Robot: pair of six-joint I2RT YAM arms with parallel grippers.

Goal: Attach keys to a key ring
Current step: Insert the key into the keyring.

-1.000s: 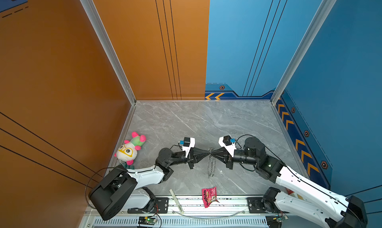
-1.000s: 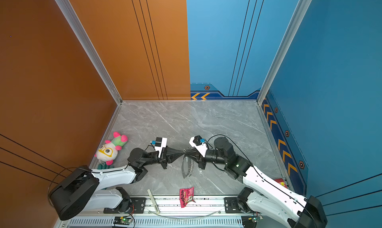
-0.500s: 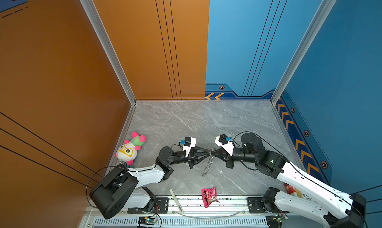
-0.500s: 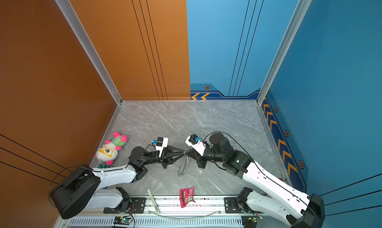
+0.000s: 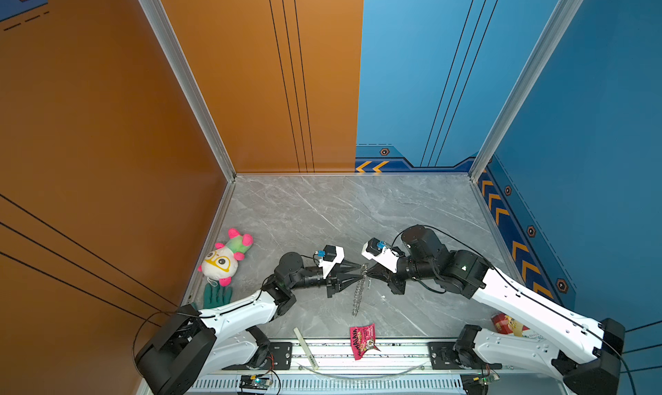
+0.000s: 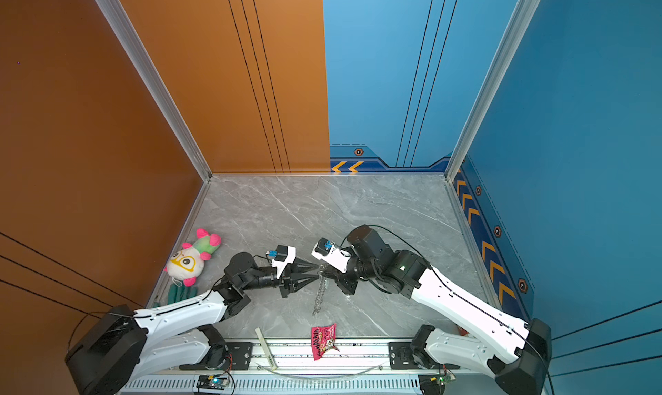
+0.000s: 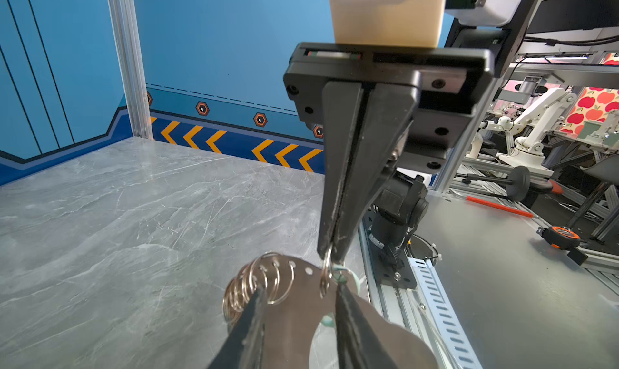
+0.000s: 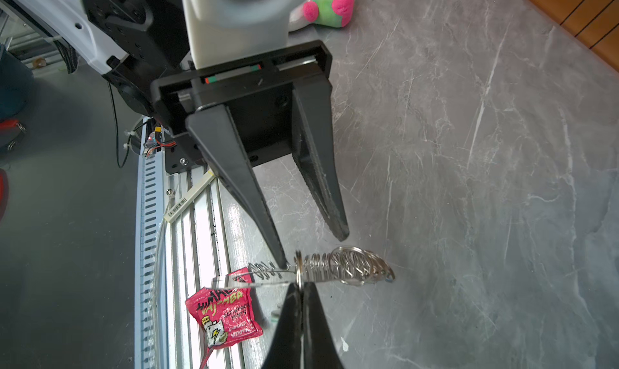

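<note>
One key ring [image 5: 358, 293] hangs between two arms that stretch low and nearly level over the grey surface [image 5: 322, 214], meeting tip to tip near its front middle. Also in view are one plush toy [image 5: 225, 257], one green glove [image 5: 216, 294] and one red sachet [image 5: 363, 341]. The right gripper [image 7: 330, 253] is pressed together on a single small silver ring of the key ring, whose other rings bunch along its silver band, while the left gripper [image 8: 313, 250] has its jaws spread, one finger on each side of that band.
</note>
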